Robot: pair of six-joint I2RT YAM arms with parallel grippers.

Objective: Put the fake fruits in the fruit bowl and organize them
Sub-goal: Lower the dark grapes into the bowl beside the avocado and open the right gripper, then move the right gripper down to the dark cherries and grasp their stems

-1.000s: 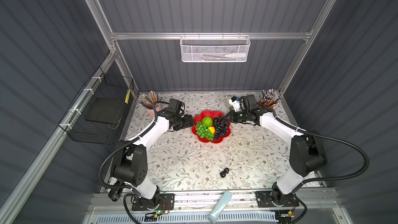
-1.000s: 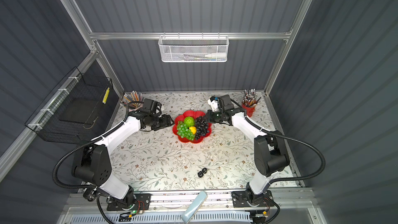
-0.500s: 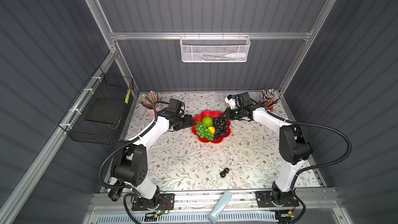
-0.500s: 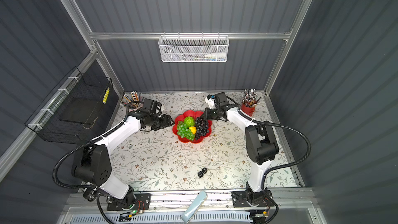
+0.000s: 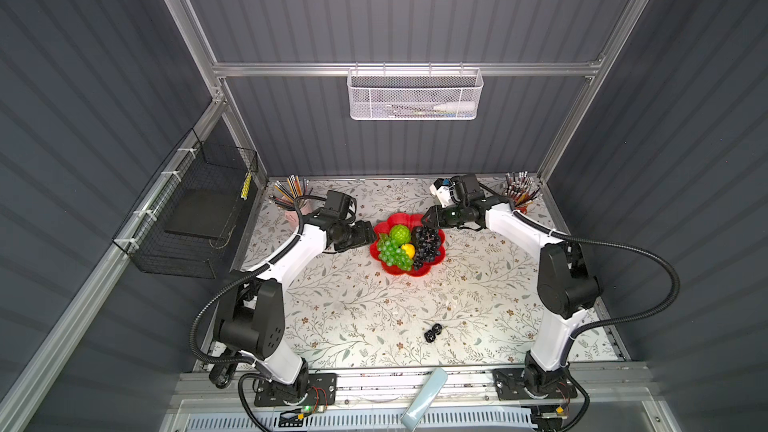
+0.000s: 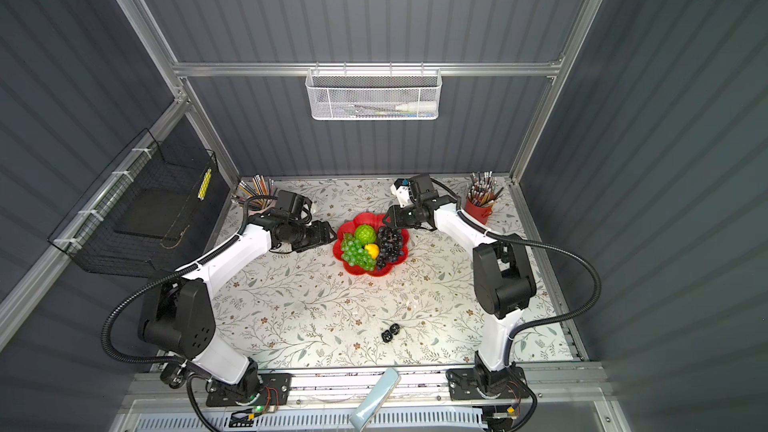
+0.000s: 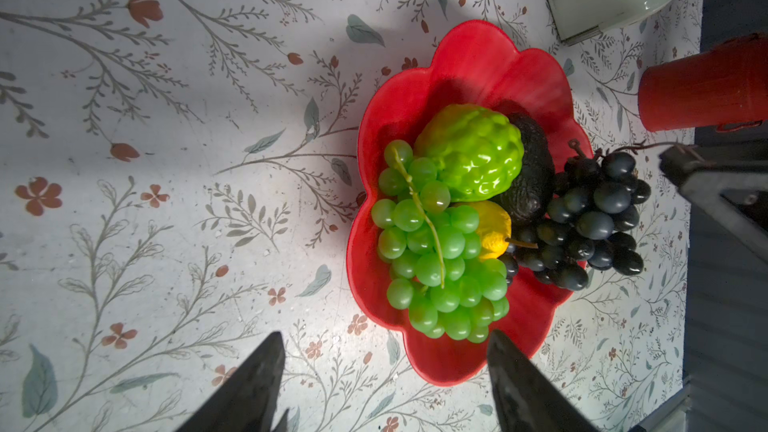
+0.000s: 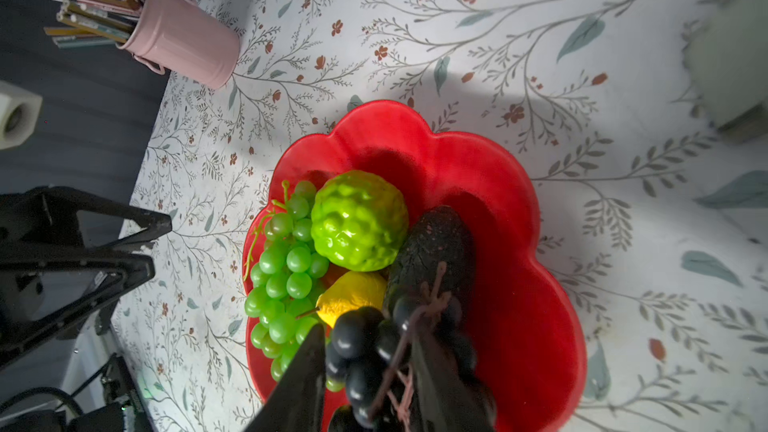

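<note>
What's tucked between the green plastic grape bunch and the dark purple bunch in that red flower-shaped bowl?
A small yellow plastic fruit, wedged between them; the left wrist view shows it clearest.

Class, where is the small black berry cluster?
In both top views the berry cluster lies on the tablecloth near the front edge, far from the fruit bowl.

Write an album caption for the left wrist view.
Glossy red flower-shaped bowl on floral tablecloth, holding green plastic grapes, scaly lime-green ball, yellow fruit, black bumpy oval, dark-purple grapes.

White arm shells (image 5: 299,251), black joints (image 5: 565,284), black corrugated cables (image 5: 675,284).
</note>
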